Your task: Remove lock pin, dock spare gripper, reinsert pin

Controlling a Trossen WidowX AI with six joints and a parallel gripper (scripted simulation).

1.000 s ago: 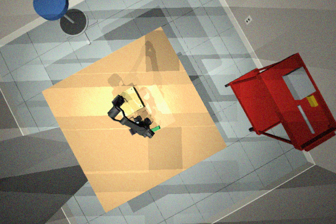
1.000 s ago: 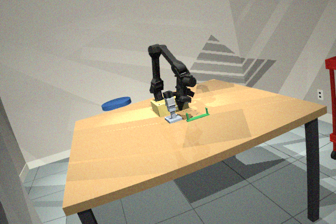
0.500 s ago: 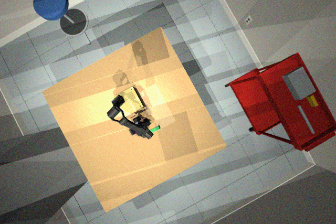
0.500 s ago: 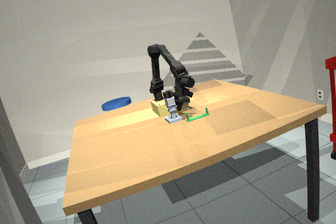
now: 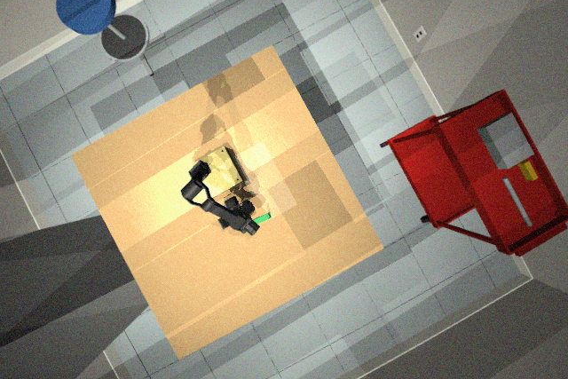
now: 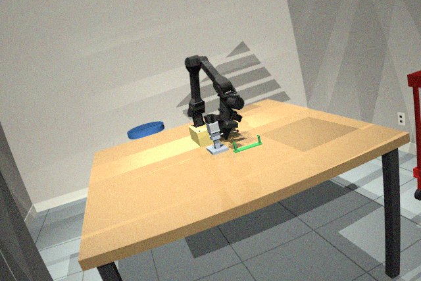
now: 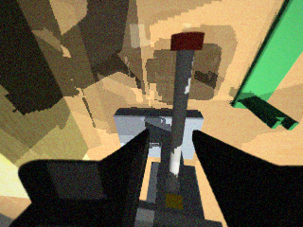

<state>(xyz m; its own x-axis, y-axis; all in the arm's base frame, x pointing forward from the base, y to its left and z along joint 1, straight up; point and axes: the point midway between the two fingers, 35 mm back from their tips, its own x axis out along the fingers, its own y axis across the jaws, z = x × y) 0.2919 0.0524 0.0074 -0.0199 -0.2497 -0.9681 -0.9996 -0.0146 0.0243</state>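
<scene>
The light-grey mount stands upright on its base plate; a dark part that looks like the spare gripper sits on top. The lock pin, grey with a dark red head, points its pale tip at the dark body below the plate in the wrist view; how deep it sits is unclear. My gripper is part open, with one finger on each side of the pin and gaps visible. The arm hides the mount in the top view.
A green holder with two short posts lies beside the mount. The yellow block under the arm's base is close behind. The wooden table carries them all.
</scene>
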